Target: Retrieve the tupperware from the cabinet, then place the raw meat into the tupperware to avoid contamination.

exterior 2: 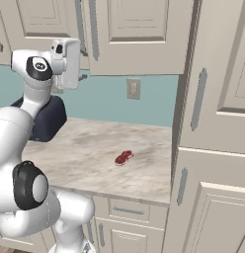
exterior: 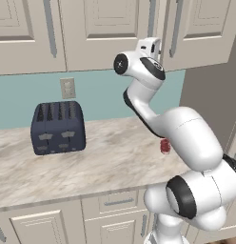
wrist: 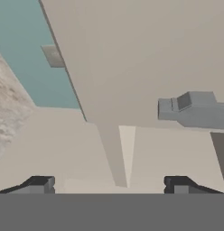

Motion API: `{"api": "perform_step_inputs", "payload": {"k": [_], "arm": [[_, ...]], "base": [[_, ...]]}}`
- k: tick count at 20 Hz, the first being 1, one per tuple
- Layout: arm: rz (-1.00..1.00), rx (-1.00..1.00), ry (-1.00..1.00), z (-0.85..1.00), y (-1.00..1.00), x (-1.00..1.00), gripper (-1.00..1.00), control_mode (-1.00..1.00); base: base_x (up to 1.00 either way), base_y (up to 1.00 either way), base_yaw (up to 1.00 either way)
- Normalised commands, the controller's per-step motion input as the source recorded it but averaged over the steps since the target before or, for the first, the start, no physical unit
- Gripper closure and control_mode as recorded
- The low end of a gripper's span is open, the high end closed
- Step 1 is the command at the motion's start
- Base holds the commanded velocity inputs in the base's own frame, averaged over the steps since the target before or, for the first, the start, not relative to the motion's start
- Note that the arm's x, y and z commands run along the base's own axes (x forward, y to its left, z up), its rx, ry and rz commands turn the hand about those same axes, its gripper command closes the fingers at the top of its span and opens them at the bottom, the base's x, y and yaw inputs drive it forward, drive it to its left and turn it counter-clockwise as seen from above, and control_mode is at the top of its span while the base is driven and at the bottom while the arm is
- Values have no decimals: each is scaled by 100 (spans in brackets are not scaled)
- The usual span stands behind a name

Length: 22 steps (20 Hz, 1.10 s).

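End effector [wrist: 109, 185] raised to the beige wall cabinet with raised-panel doors [exterior: 105, 33], fingers spread wide, nothing between them. Hand view: the end of a grey bar handle [wrist: 195, 109] sits just ahead, off to one side of the gap between the fingers, not yet straddled. Right-hand door looks slightly ajar; tupperware not visible, presumably still inside.

Small red chunk of raw meat with pale streaks [exterior 2: 124, 157] lies on the marbled beige counter [exterior 2: 85, 153], toward the right end, well apart from the dark blue toaster [exterior: 58, 127] at the back left.

Risks, as judged:
- Closing now would likely miss the handle or catch only its tip; a slip off the bar on the pull.
- Door swing could meet the wrist or forearm, which stand close under the cabinet's lower edge.
- Tall beige side unit [exterior 2: 213, 123] hems in the right; open room lies left and toward the robot.
- Elbow hangs over the counter near the meat; a low sweep could knock it.
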Motion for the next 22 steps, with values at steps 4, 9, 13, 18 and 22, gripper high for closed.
{"api": "perform_step_inputs", "payload": {"k": [4, 9, 13, 18, 22], "arm": [[0, -1, 9, 0, -45, 9, -100, -100], [-5, 0, 9, 0, -64, -18, -100, -100], [-9, 0, 6, -1, -80, -49, -100, -100], [-9, 0, 5, -4, -82, -50, -100, -100], [-9, 0, 4, -7, -82, -51, -100, -100]], "base": [[0, 0, 0], [0, 0, 0], [0, 0, 0], [0, 0, 0], [0, 0, 0]]}}
